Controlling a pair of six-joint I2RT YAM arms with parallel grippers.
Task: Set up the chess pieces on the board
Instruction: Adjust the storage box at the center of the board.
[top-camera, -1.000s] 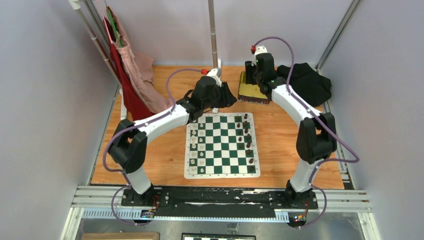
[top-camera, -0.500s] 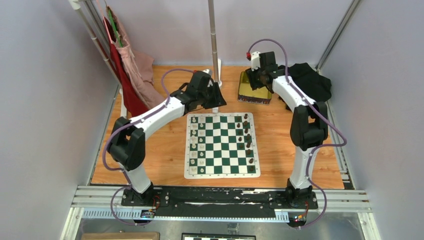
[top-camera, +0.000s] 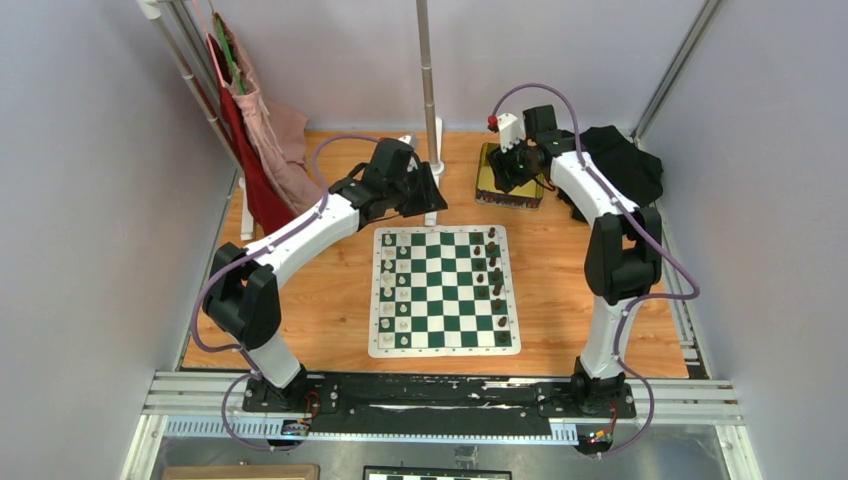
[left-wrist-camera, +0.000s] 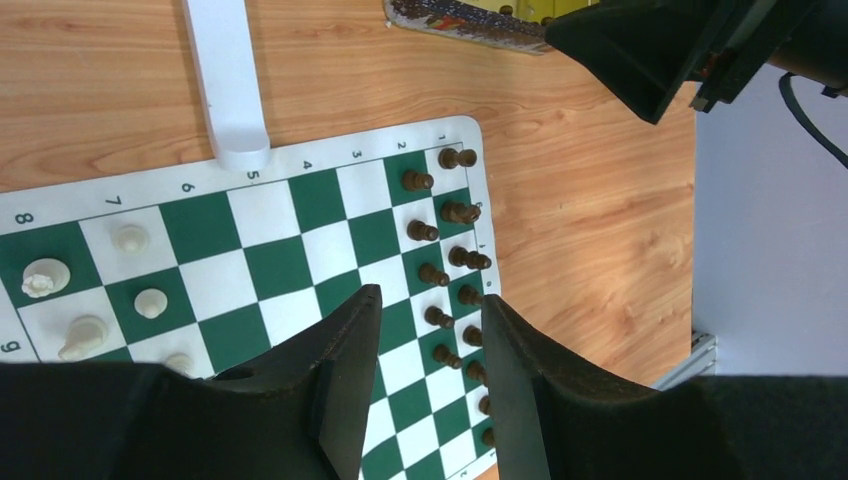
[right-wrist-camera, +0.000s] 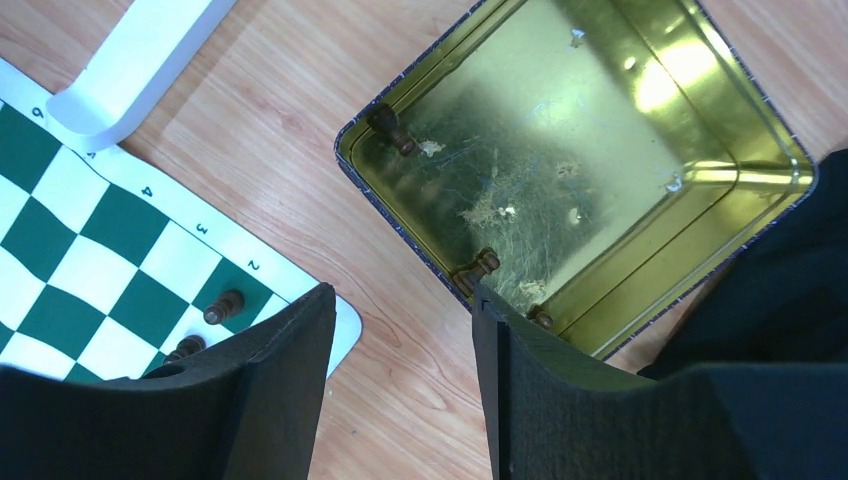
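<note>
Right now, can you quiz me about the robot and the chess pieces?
1. True or false: the right gripper holds a piece.
2. Where do the spare pieces lie? A in the tin; B on the cloth; C in a gripper.
3. Fill in: seen from the top, the dark pieces stand along the board's ____ edge.
Key: 1 false; 2 A; 3 right.

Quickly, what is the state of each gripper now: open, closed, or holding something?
Left gripper: open, holding nothing.
Right gripper: open, holding nothing.
</note>
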